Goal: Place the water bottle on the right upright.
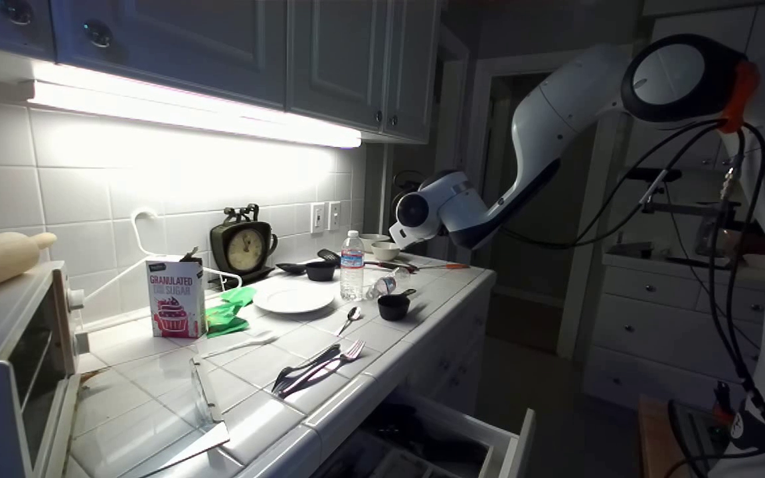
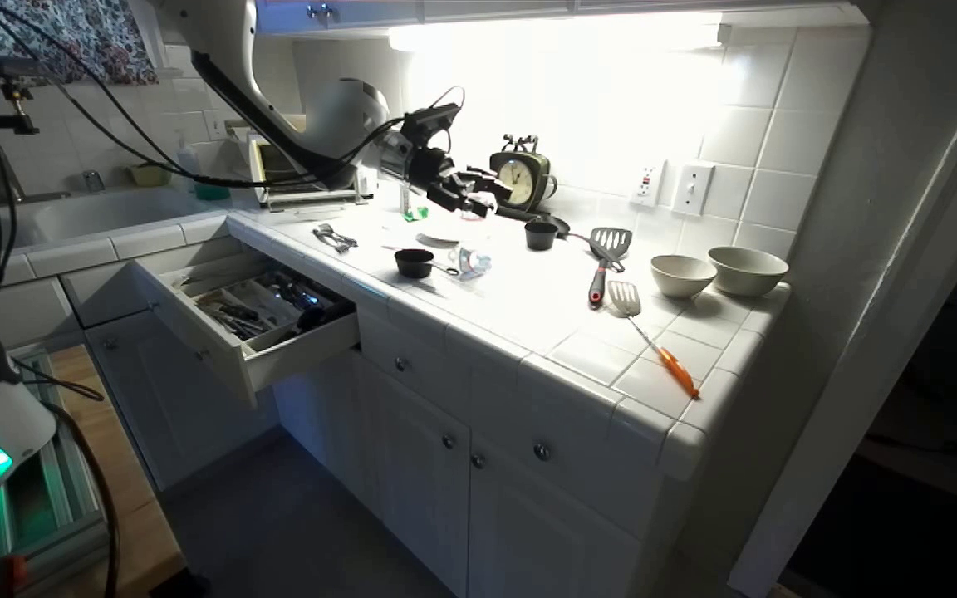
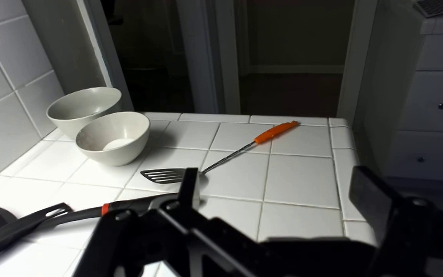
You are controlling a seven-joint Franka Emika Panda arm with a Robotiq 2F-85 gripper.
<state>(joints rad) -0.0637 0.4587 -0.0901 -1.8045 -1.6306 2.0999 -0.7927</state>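
Fingers (image 3: 367,200) apart, water bottle (image 2: 473,262) lying, tiled countertop (image 3: 302,179)

A small water bottle (image 1: 388,285) of clear, see-through plastic lies on its side on a white tiled counter (image 1: 445,282), a label with blue on it around its middle. In an exterior view it rests just right of an upright bottle (image 1: 352,275) and on the far side of a small black cup (image 1: 394,308). In an exterior view the water bottle (image 2: 473,262) lies right of that cup, just beside its handle (image 2: 447,270); whether the two touch cannot be told. Which end is capped is too small to tell.
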